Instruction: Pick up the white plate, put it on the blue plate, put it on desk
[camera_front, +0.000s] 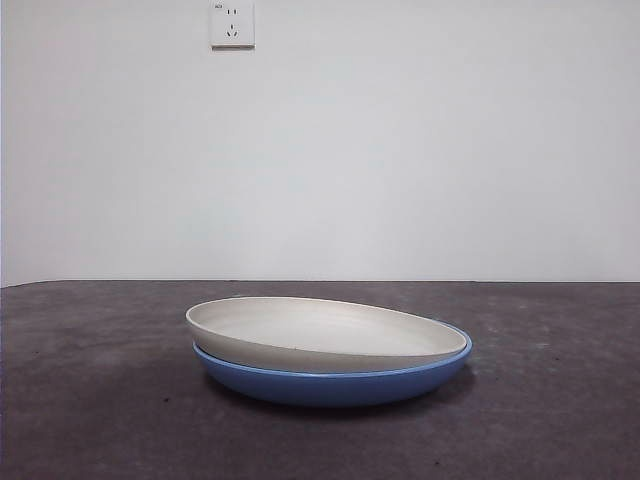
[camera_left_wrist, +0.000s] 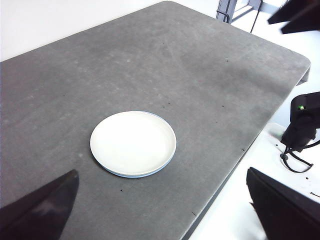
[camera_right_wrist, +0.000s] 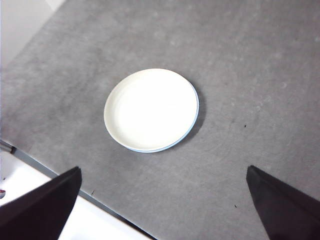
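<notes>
The white plate (camera_front: 325, 333) rests inside the blue plate (camera_front: 335, 383), slightly tilted, in the middle of the desk (camera_front: 90, 400). From above, the white plate (camera_left_wrist: 133, 142) (camera_right_wrist: 150, 109) covers almost all of the blue plate (camera_left_wrist: 131, 175) (camera_right_wrist: 195, 106), whose rim shows as a thin edge. High above the stack, my left gripper (camera_left_wrist: 162, 210) is open and holds nothing. My right gripper (camera_right_wrist: 162, 210) is also high above the desk, open and holding nothing. Neither gripper shows in the front view.
The desk's near edge runs beside a white surface (camera_left_wrist: 240, 215) (camera_right_wrist: 30, 200) below it. A black device with cables (camera_left_wrist: 302, 127) sits off the desk edge. A wall socket (camera_front: 232, 24) is on the white wall behind.
</notes>
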